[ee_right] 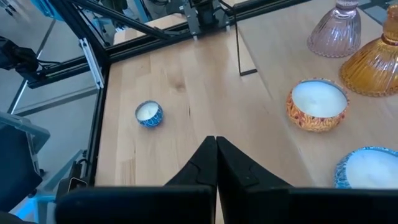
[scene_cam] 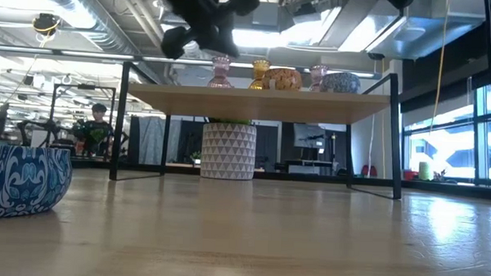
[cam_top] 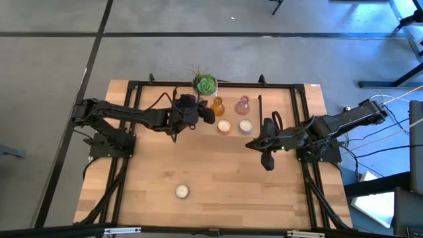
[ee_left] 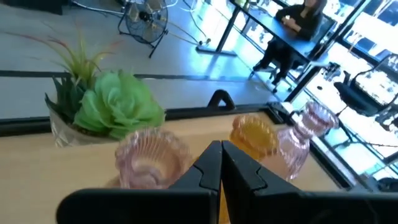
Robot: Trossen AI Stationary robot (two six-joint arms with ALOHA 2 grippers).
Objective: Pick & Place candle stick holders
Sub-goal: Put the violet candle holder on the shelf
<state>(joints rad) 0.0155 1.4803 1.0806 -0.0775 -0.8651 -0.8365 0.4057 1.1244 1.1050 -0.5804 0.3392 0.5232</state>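
Observation:
Three glass candle stick holders stand on a raised wooden shelf (scene_cam: 255, 101): a pink one (ee_left: 152, 158), an amber one (cam_top: 217, 106) and a second pink one (cam_top: 242, 104). Two low round white-topped holders (cam_top: 224, 127) (cam_top: 245, 126) sit in front of them on the shelf. A third round holder, blue-patterned (cam_top: 182, 192), rests on the table near the front. My left gripper (ee_left: 221, 163) is shut and empty, above and beside the first pink holder; it also shows in the low view (scene_cam: 200, 26). My right gripper (ee_right: 216, 155) is shut and empty, over the table right of centre (cam_top: 254, 144).
A green spiky potted plant (cam_top: 205, 84) stands at the far edge behind the glass holders. The shelf's black frame legs (scene_cam: 125, 121) stand on the table. Bare wood (cam_top: 231, 178) lies between the shelf and the near edge. A person sits in the room beyond (ee_left: 298, 18).

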